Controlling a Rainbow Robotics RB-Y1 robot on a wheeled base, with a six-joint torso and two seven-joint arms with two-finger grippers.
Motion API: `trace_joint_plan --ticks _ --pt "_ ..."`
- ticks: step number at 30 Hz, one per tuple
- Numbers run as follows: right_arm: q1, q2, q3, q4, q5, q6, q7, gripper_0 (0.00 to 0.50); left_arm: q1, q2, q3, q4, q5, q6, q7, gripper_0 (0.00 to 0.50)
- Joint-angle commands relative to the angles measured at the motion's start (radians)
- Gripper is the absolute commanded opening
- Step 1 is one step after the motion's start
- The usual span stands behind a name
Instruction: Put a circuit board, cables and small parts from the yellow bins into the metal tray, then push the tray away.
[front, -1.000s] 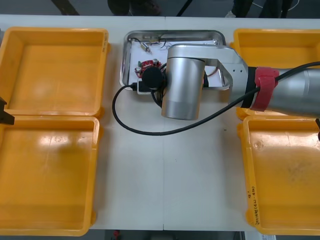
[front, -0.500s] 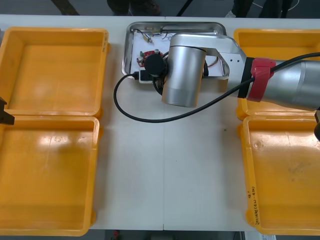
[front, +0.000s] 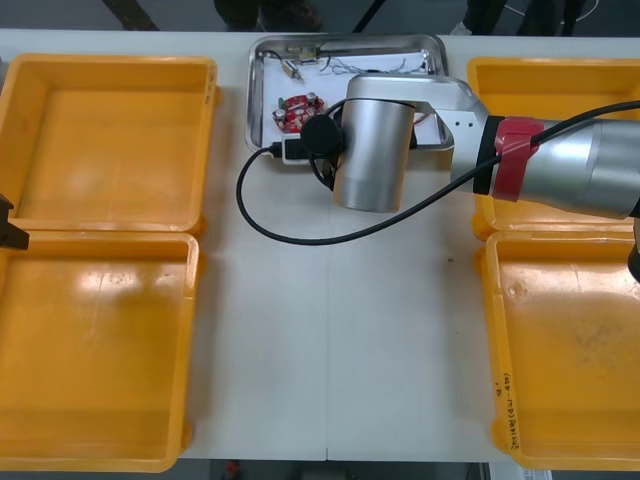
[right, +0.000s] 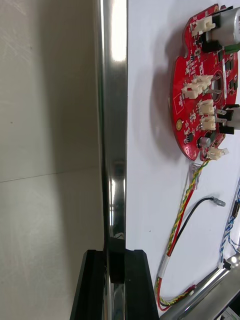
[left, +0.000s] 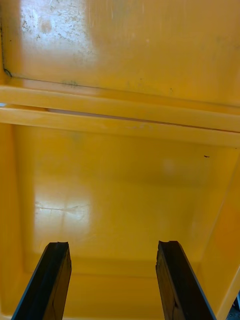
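Metal tray (front: 254, 100): it stands at the middle of the desk's (front: 330, 350) far edge, between the yellow bins, and it is white inside.
Right gripper (right: 115, 256): it is at the tray's near rim. Its two black fingers (right: 94, 285) are closed on the rim, one on each side of the shiny metal strip.
Circuit board (front: 293, 110): round and red, it lies flat in the left part of the tray, just apart from the rim which the gripper holds.
Cables: a red and yellow cable (right: 181, 217) runs from the edge of the board. A black cable (right: 194, 210) lies just beside it, and a blue and white cable (right: 231, 225) is toward the far side of the tray.
Small metal parts (front: 292, 68): they are near the far left corner of the tray.
Left gripper (left: 112, 280): it hangs above a yellow bin (left: 120, 190) at the left edge of the desk, with its fingers wide apart and nothing between them.
Yellow bins (front: 110, 140): two stand at each side edge of the desk.
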Motion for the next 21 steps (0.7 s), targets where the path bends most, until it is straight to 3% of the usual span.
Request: trace_joint_plan --ticks 1,6,7,8,9,10,11,12,17,21 --pt "-0.057 0.017 0.004 0.009 0.011 -0.007 0.023 0.0 0.012 0.046 0.029 -0.026 0.002 0.007 -0.091 0.5" --pt "-0.057 0.023 0.004 0.022 0.005 -0.007 0.026 0.0 0.012 0.046 0.029 -0.026 0.002 0.007 -0.091 0.5" --pt "-0.057 0.024 0.002 0.028 -0.004 -0.01 0.029 0.032 0.012 0.046 0.029 -0.026 0.002 0.007 -0.091 0.5" --pt "-0.057 0.031 -0.004 0.035 -0.016 -0.01 0.029 0.126 0.012 0.046 0.029 -0.026 0.002 0.007 -0.091 0.5" --pt "-0.057 0.034 -0.008 0.042 -0.018 -0.01 0.029 0.261 0.012 0.046 0.029 -0.026 0.002 0.007 -0.091 0.5" --pt "-0.057 0.037 -0.008 0.043 -0.018 -0.01 0.029 0.329 0.012 0.046 0.029 -0.026 0.002 0.007 -0.091 0.5" --pt "-0.057 0.038 -0.01 0.046 -0.018 -0.009 0.029 0.446 0.012 0.046 0.029 -0.026 0.002 0.007 -0.091 0.5" --pt "-0.057 0.04 -0.012 0.048 -0.016 -0.01 0.031 0.5 0.012 0.046 0.029 -0.026 0.002 0.007 -0.091 0.5" --pt "-0.057 0.04 -0.021 0.049 -0.018 -0.01 0.032 0.5 0.012 0.046 0.029 -0.026 0.002 0.007 -0.091 0.5" --pt "-0.057 0.04 -0.062 0.051 -0.07 0.008 0.037 0.5 0.012 0.046 0.029 -0.026 0.002 0.007 -0.091 0.5"
